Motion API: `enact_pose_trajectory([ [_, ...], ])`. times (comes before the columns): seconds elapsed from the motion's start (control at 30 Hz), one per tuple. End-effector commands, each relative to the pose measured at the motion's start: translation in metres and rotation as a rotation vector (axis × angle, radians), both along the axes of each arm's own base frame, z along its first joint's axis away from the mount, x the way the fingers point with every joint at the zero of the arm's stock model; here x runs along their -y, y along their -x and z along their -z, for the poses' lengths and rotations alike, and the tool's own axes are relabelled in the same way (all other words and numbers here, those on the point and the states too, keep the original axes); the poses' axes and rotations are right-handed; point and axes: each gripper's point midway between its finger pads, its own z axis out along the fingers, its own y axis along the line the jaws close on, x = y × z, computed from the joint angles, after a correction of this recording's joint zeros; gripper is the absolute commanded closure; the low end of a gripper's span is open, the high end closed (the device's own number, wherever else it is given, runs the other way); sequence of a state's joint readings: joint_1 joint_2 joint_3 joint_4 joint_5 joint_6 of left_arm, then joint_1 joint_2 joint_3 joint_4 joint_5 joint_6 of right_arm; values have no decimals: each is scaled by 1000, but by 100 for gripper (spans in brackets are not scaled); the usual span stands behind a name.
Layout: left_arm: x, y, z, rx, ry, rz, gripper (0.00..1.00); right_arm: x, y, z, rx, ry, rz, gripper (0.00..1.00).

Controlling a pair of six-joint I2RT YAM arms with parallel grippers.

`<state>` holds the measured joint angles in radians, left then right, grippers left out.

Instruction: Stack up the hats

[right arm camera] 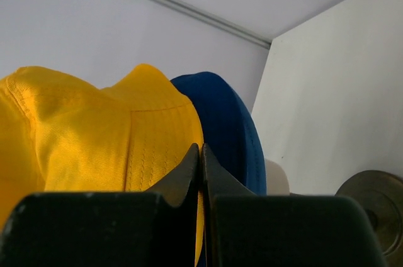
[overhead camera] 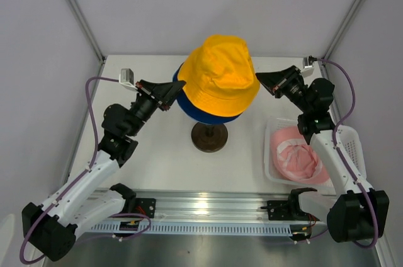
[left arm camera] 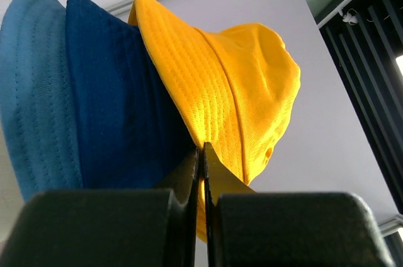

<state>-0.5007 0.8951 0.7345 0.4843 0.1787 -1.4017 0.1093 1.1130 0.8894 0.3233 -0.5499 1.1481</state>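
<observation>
White table between plain pale walls, metal corner posts

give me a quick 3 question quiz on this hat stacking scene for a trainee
1. True or false: the pink hat lies in the white basket.
2. Which hat lies over the navy hat? A pink hat, B yellow hat, C none.
3. Fill in: the left gripper and the right gripper are both ___.

Key: 1 true; 2 B; 3 shut.
</observation>
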Motion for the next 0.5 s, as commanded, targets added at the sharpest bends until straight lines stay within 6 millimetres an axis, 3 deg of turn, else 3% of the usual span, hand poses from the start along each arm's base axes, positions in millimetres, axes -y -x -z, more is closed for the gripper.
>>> enact_pose_trajectory([
  [0.0, -9, -1, 5, 17, -38, -60, 99, -3, 9, -15, 60, -51, -66, 100],
  [0.1, -11, -3, 12, 1, -39, -74, 99, -3, 13, -17, 75, -52, -67, 100],
  [0.33, -17, -2, 35, -41, -74, -102, 99, -2, 9, 3, 36, -6, -38, 100],
  [0.4, -20, -3, 53, -82, -138, -123, 99, -4, 8, 2, 44, 5, -38, 100],
  [0.47, -29, 1, 56, -91, -159, -163, 99, -6, 7, -2, 59, 12, -40, 100],
])
